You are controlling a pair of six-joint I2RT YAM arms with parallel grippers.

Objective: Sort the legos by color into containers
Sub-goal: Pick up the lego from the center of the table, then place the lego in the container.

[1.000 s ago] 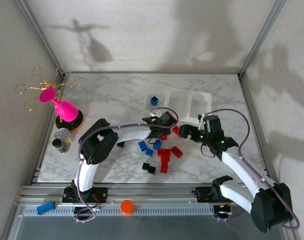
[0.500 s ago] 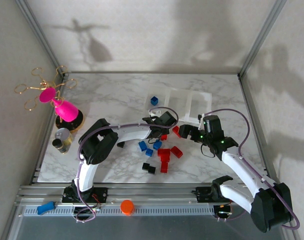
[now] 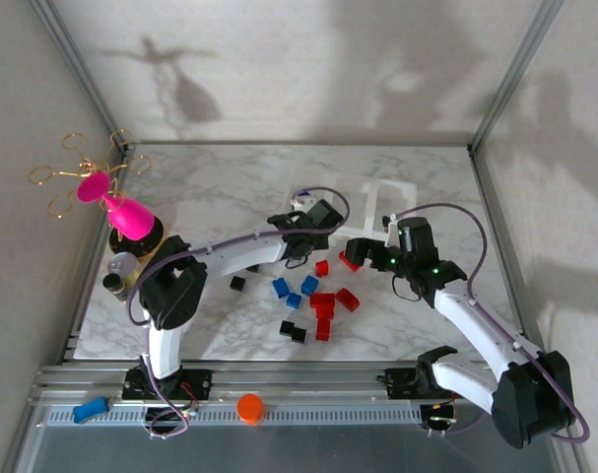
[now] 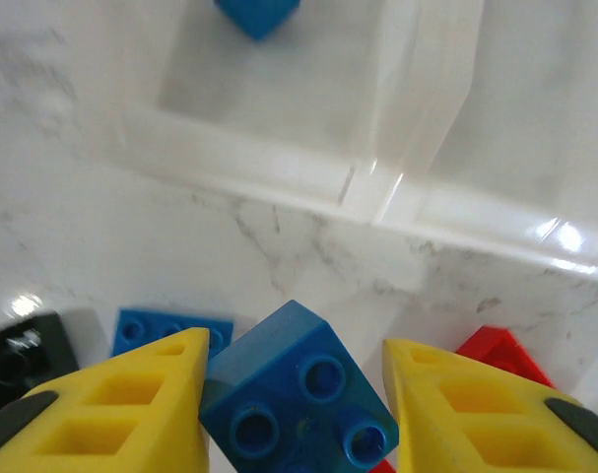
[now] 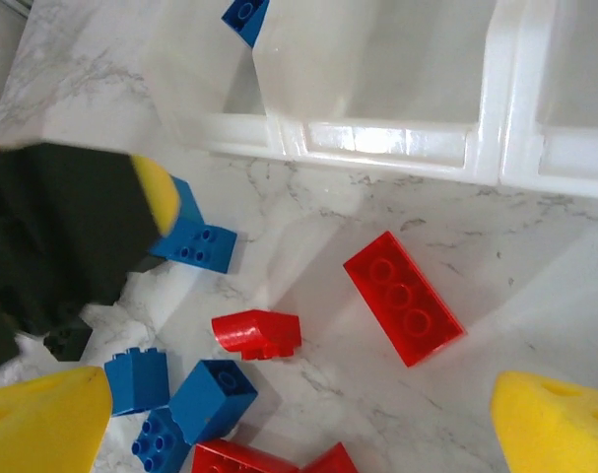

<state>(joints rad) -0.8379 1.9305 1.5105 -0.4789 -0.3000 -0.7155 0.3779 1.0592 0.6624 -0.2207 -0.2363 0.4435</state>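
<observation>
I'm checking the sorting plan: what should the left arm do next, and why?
Probably carry the blue brick forward over the left bin and release it. The left gripper grips it just short of that bin, which already holds a blue one.

tabletop (image 3: 220,187): white marble look with grey veins, smooth, pretty glossy, catches glare
containers (image 5: 377,138): milky see-through plastic, shiny rims, at 12 o'clock in the right wrist view
blue brick (image 4: 299,394): hard glossy plastic, studded top
red brick (image 5: 404,296): same slick plastic
finger pads (image 4: 131,404): yellow, matt, kinda foamy
rail (image 3: 279,379): bare metal, dull sheen, 6 o'clock from above
back wall (image 3: 308,69): matt, faintly textured
</observation>
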